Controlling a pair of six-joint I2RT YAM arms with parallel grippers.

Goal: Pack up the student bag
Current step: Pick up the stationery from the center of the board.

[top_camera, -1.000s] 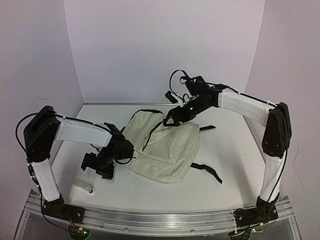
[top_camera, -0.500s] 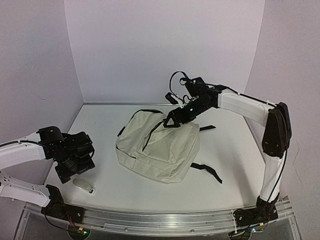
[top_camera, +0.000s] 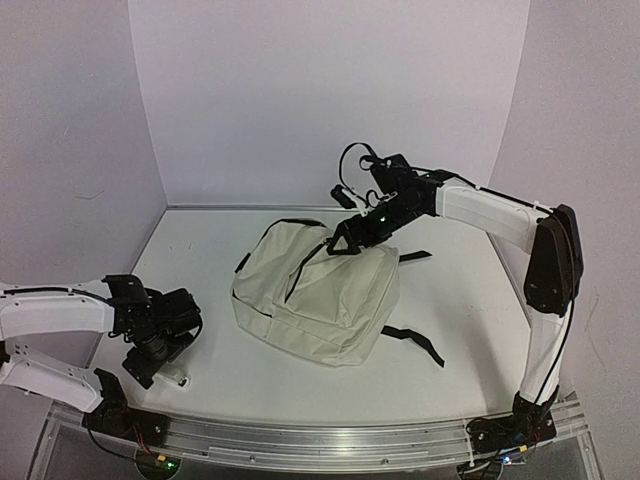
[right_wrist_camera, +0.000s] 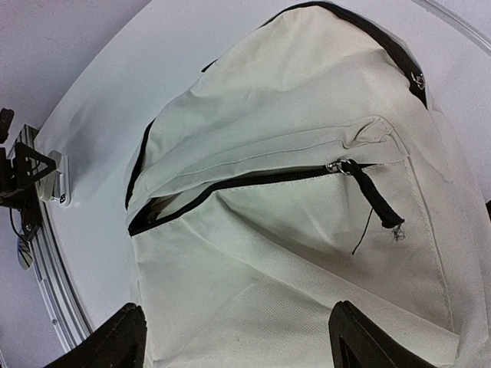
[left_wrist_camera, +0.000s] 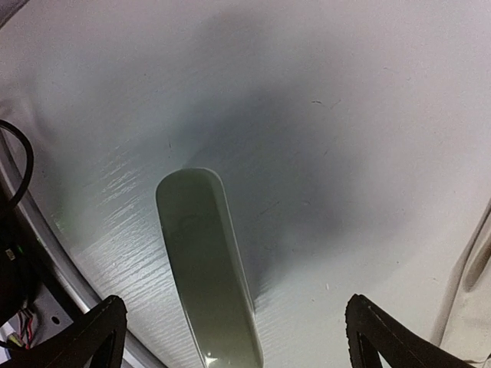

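Soft cream student bag (top_camera: 320,295) slumps mid-table, creased fabric, black main zip gaping a little.
Right gripper (top_camera: 345,240) spreads wide over its far top; at near left, well apart, left gripper (left_wrist_camera: 234,337) gapes above a smooth, glossy, round-ended pale tube (left_wrist_camera: 207,261) on the white table (top_camera: 300,390).

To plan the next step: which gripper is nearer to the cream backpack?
Right. The right gripper hovers over the far edge of the backpack; the left gripper is apart, to its left, above a small pale object.
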